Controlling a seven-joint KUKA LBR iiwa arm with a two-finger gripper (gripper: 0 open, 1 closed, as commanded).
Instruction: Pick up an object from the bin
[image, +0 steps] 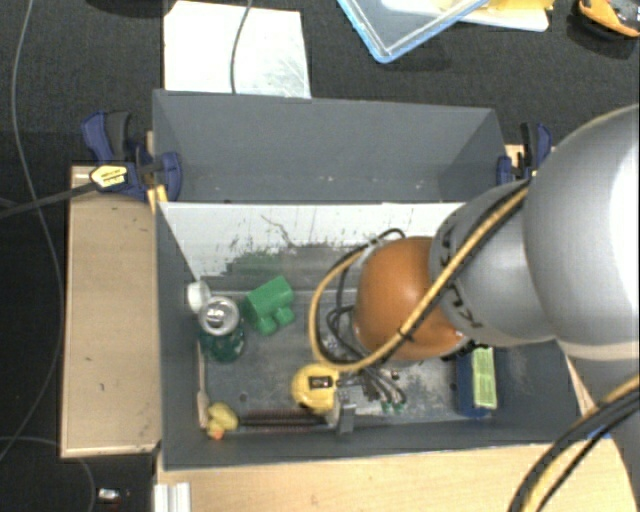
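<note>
My gripper (349, 406) hangs low near the bin's front wall, below the orange cover, mostly hidden by cables. Its lower end is right beside a small yellow tape measure (315, 387) on the bin floor and seems to touch its right side. A thin dark rod (280, 421) with a yellow end lies along the front wall, reaching the gripper from the left. I see nothing held in the gripper.
A green block (268, 304) and a green bottle with a silver cap (220, 326) lie at the left of the bin. A blue and green flat object (477, 381) lies at the right, partly under the arm. The arm covers the bin's right side.
</note>
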